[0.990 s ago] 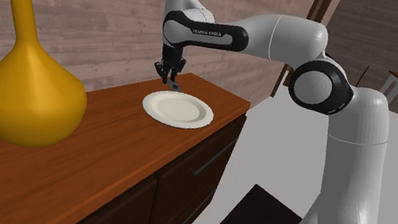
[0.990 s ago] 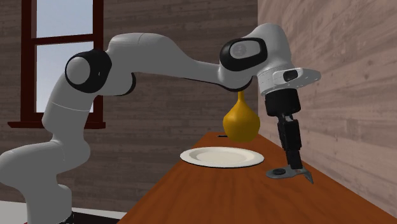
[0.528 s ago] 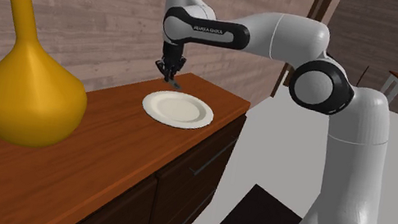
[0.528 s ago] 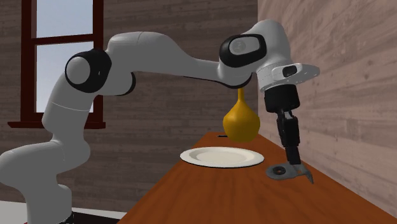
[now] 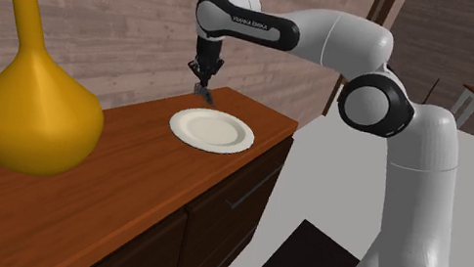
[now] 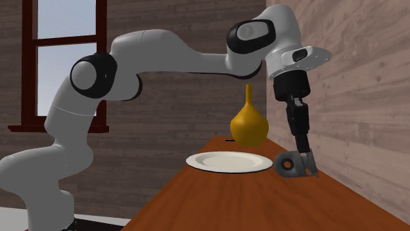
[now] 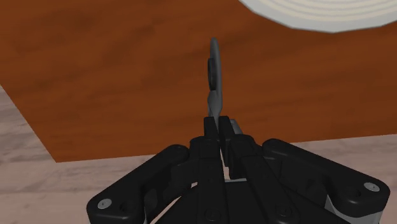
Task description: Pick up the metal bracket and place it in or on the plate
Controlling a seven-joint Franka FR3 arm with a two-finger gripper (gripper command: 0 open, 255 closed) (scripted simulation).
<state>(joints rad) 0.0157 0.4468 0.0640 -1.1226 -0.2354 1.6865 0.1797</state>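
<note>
Your black two-finger gripper (image 6: 303, 157) is clamped on one edge of the thin grey metal bracket (image 6: 294, 165), hanging just right of the round white plate (image 6: 228, 161) in the second exterior view. Expect it light, rigid, slippery; this edge grip may pivot.

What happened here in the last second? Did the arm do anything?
The gripper, already shut on the metal bracket, rose a little. The bracket, which lay flat on the wooden top, now hangs tipped up in its grip. The plate and the yellow vase stayed put.
</note>
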